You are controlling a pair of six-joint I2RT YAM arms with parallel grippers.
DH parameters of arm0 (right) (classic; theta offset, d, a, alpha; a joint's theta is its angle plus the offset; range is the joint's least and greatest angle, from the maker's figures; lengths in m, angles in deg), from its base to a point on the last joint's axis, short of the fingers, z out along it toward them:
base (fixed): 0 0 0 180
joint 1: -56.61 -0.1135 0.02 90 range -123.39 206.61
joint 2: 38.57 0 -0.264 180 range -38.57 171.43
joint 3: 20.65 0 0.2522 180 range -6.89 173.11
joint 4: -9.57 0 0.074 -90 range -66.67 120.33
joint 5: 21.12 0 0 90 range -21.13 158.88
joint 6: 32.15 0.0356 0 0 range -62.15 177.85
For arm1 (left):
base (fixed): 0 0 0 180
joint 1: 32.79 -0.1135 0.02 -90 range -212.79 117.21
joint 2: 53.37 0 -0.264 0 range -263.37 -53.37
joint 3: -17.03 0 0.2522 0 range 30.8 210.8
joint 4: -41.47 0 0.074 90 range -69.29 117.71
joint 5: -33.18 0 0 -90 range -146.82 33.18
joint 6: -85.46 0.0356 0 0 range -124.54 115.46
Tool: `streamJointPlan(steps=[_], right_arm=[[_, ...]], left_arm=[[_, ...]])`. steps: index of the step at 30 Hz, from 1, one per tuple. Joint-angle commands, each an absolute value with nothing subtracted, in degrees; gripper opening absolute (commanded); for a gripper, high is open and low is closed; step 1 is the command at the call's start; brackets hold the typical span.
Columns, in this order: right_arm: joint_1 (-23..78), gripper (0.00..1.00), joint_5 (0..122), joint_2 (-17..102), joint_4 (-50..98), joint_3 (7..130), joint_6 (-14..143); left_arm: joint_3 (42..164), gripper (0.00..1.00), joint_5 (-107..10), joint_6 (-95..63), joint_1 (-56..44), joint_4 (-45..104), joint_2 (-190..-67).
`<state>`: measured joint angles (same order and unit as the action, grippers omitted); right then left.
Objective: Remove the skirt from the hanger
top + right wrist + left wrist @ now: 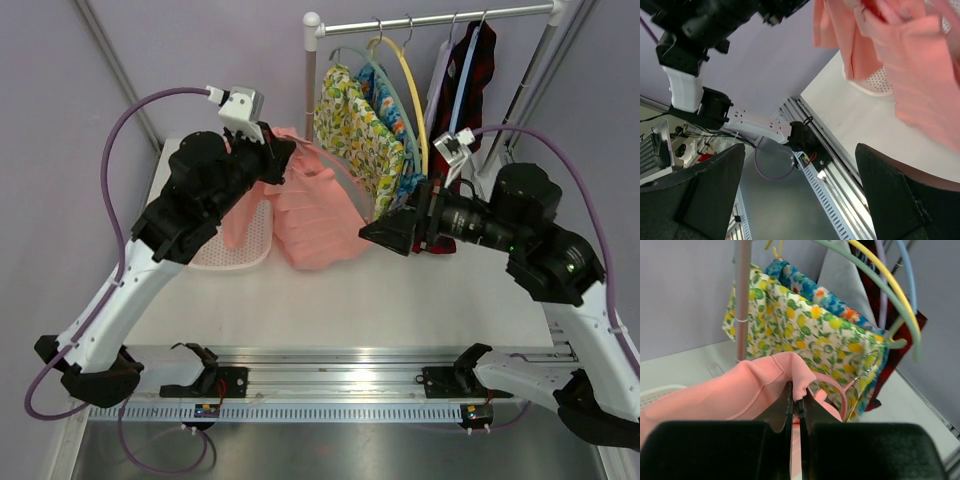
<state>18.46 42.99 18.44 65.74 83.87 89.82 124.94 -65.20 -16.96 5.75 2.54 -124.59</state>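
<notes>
Spanning the view: white tabletop (pixel 400 300) w/ a garment rack (pixel 430 20) at the rear. Floral garments (pixel 350 130) & a red-black plaid one (pixel 478 70) hang from it. Salmon-pink pleated skirt (pixel 310 215) sits left of center, in front of the rack pole. Its top edge is held up, its lower part hangs above the tabletop, partly over a white perforated basket (pixel 240 255). Thin pink hanger (pixel 837 390) w/ a small grey hook pokes out at the skirt's top, next to the floral fabric. Left end effector (pixel 796 402): fingers pressed together, pinching the skirt's top edge. Right end effector (pixel 800 150): fingers spread wide, nothing btwn them, just beside the skirt's right side.
</notes>
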Motion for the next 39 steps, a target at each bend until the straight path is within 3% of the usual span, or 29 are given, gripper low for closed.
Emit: streamJointPlan(steps=[1,14,28,31,33,37,38,39], right_arm=[[18.20,0.99,38.29,22.22,53.48,86.10,89.32],[18.20,1.00,36.97,34.99,50.58,91.99,83.08],[18.20,1.00,35.04,44.30,53.91,109.40,79.39],[18.20,0.75,33.81,44.22,51.90,104.84,80.35],[18.20,0.70,33.02,43.69,48.75,100.27,81.75],[18.20,0.72,34.76,43.08,47.67,95.42,81.41],[18.20,0.79,36.51,42.90,48.46,94.37,81.41],[18.20,0.95,38.71,42.55,48.64,93.84,82.88]], left_arm=[[129.49,0.00,-69.56,-15.78,8.07,6.97,-118.24],[131.08,0.00,-60.25,-18.51,8.78,-2.25,-110.06],[127.47,0.00,-48.83,-21.41,9.04,-4.90,-109.53],[128.26,0.00,-48.38,-21.33,9.13,-4.81,-109.35],[128.97,0.00,-48.47,-21.06,9.13,-5.16,-109.96],[129.67,0.00,-47.68,-21.24,9.13,-5.16,-110.15],[129.59,0.00,-47.85,-21.06,9.13,-5.33,-110.06],[129.50,0.00,-48.20,-20.80,9.13,-5.60,-110.06]])
